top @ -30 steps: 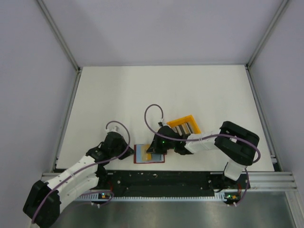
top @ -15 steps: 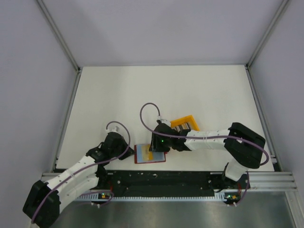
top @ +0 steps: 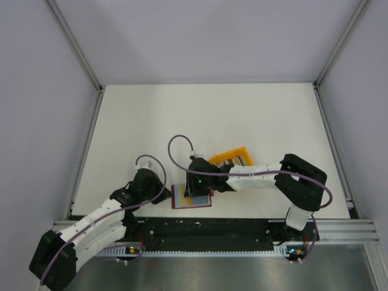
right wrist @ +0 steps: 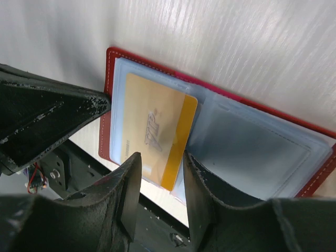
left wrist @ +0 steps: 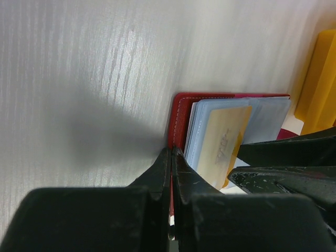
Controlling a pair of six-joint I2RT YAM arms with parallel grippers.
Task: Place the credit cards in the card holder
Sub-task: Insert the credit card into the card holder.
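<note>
We noted card holder (right wrist: pixel 112 58) lying open on table (top: pixel 182 115), near edge, between arms. Left gripper (left wrist: pixel 171 152) closed, pinching holder's red left edge. Right gripper (right wrist: pixel 161 160) hung over holder, fingers apart, nothing held. Gold credit card (right wrist: pixel 152 134) lay mostly inside clear sleeve, at end by left gripper. Yellow bin (top: pixel 233 159) sat just beyond, to right.

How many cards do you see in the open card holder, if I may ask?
1: a yellow card partly in a clear sleeve of the card holder, near the edge the left gripper pinches. More may be hidden.
</note>
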